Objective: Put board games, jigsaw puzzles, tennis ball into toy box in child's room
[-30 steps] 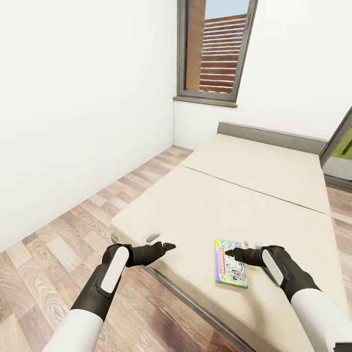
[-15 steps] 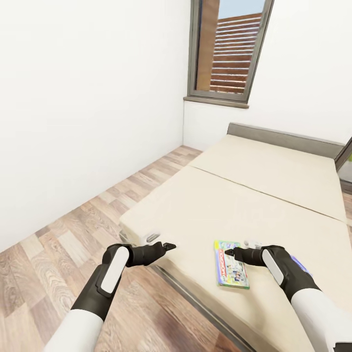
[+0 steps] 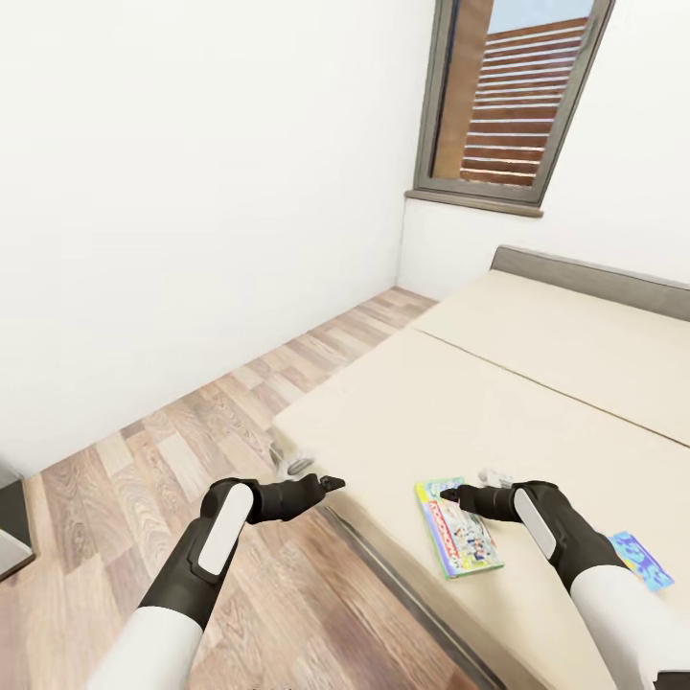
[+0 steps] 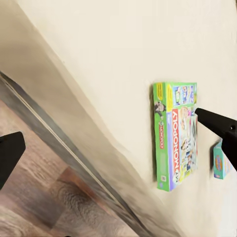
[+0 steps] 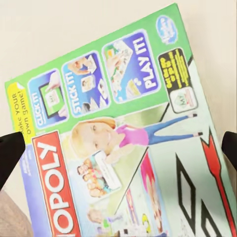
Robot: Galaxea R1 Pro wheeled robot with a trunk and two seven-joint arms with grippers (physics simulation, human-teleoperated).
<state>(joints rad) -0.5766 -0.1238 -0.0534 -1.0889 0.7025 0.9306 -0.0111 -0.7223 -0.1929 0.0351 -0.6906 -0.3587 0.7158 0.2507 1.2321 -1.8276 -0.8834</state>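
Right wrist view: a green board game (image 5: 123, 133) lettered "MONOPOLY", "STICK IT!", "PLAY IT!" lies flat on the bed (image 3: 537, 383) beneath the right gripper (image 3: 448, 495), fingers apart. Left gripper (image 3: 331, 482) hovers at the bed's edge, fingers apart. A blue game box (image 3: 640, 560) lies nearby.

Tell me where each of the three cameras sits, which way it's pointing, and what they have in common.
Head view: on the robot's head, facing forward and down over the cream mattress bed; both arms, left pincer, right pincer.
Left wrist view: on the left arm, facing across the mattress edge; dark fingertips.
Right wrist view: on the right arm, facing down, close; dark fingertips.
Shared: all show the green Monopoly board game box.
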